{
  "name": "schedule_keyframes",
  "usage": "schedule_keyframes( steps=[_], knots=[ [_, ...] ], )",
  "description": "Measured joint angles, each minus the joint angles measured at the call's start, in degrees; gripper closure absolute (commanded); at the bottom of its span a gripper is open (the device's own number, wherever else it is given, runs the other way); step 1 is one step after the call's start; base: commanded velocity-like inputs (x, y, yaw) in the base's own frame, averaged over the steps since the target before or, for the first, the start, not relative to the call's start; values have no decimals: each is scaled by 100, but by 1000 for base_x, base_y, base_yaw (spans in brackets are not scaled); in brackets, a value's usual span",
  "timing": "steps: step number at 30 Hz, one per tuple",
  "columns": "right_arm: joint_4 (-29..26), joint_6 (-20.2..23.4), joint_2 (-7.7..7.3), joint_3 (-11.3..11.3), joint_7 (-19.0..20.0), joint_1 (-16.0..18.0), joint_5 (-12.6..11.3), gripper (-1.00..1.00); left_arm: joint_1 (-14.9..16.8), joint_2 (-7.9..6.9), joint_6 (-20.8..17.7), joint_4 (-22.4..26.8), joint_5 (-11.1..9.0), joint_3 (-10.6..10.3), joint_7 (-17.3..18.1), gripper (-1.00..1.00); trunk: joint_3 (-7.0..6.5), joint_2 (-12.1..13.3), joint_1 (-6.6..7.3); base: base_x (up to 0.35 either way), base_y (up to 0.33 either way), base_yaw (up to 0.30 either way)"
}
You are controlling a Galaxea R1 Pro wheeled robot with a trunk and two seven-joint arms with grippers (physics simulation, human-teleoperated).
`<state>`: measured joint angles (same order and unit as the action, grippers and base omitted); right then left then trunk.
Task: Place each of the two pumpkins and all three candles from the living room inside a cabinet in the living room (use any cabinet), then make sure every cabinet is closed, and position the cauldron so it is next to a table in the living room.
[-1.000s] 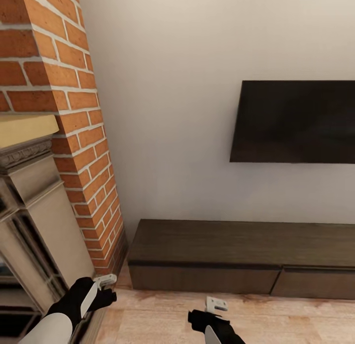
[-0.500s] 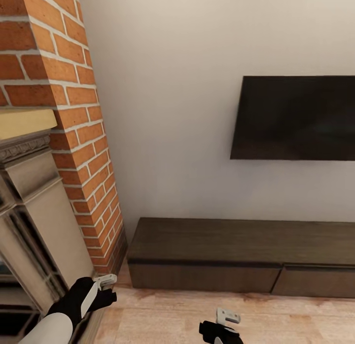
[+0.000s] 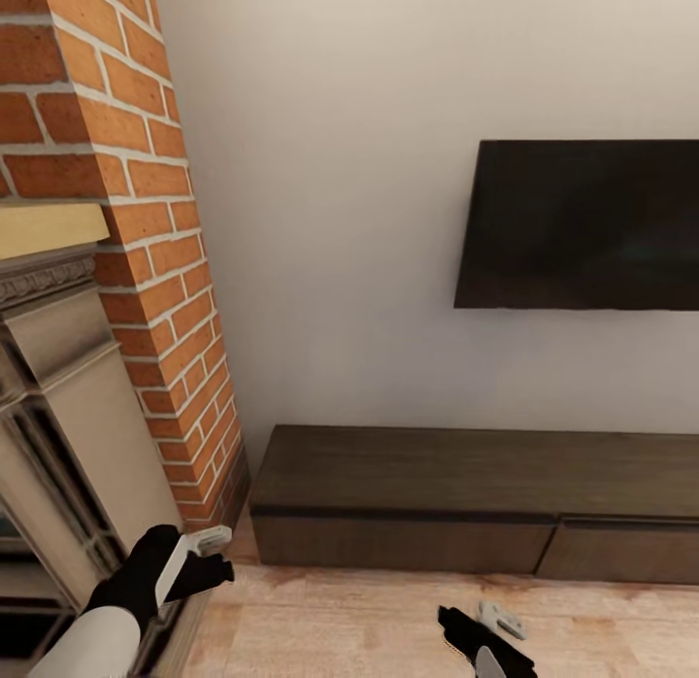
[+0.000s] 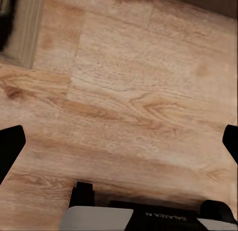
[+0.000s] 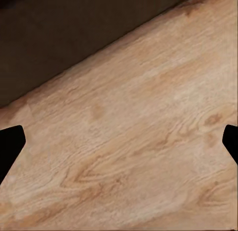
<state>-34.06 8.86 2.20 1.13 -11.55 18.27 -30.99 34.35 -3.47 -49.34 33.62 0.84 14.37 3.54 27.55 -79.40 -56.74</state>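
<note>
The long low dark-brown wooden cabinet point(image 3: 476, 503) stands closed against the wall beside the brick chimney point(image 3: 136, 231). Left hand point(image 4: 119, 142) and right hand point(image 5: 119, 142) hang spread wide and empty over the plank floor point(image 4: 129, 92). Its handle-less drawer fronts look stiff and smooth; hooking an upper edge seems best

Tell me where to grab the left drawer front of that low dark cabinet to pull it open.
The cabinet has plain drawer fronts with no handles. The left front sits under a slightly overhanging top, so probably hook its upper edge at the dark gap, coming from the front over the wood floor. The right gripper is nearest; its jaws stand apart.
</note>
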Motion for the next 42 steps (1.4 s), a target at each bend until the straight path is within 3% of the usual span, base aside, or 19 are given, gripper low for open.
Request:
schedule_keyframes(
  steps=[4,7,9,15,17,23,26,31,35,39,42],
  knots=[
    [2,-9,-36,-833,869,0,19,-100,4,6,-406,387,5,-55,372,-100,72,-161,-88,0,0,0],
    [-1,5,-22,-1346,1144,-1,11,-100,6,16,-507,450,2,-66,482,-100,126,-281,-154,0,0,0],
    [-8,-3,6,-1560,1223,-1,11,-100,7,28,-536,460,3,-76,604,-100,162,-361,-198,0,0,0],
    [-14,-28,63,-1652,1375,-2,6,-100,7,44,-570,465,10,-89,748,-100,270,-602,-330,0,0,0],
    [-15,-39,74,-1660,1646,-2,3,-100,7,48,-662,465,12,-91,759,-100,306,-682,-374,0,0,0],
    [-5,-143,96,-1614,1890,-2,72,-100,7,43,-674,465,12,-91,760,-100,414,-923,-505,0,0,0],
    [-6,-507,343,-1569,1897,-2,110,-100,7,46,-677,465,11,-91,760,-100,467,-1043,-571,0,0,0],
    [0,-731,462,-1597,2096,-3,50,-100,7,42,-682,466,12,-91,760,-100,557,-1244,-681,0,0,0],
    [1,-752,444,-1689,2837,-3,-7,-100,7,37,-732,466,11,-91,760,-100,629,-1404,-769,0,0,0],
    [-3,-705,427,-2023,3820,-4,-363,-100,7,41,-782,466,10,-91,760,-100,630,-1406,-770,0,0,0],
    [143,-739,446,-2120,4200,-4,-497,-100,7,44,-828,466,10,-91,760,-100,630,-1406,-770,0,0,0]
  ],
)
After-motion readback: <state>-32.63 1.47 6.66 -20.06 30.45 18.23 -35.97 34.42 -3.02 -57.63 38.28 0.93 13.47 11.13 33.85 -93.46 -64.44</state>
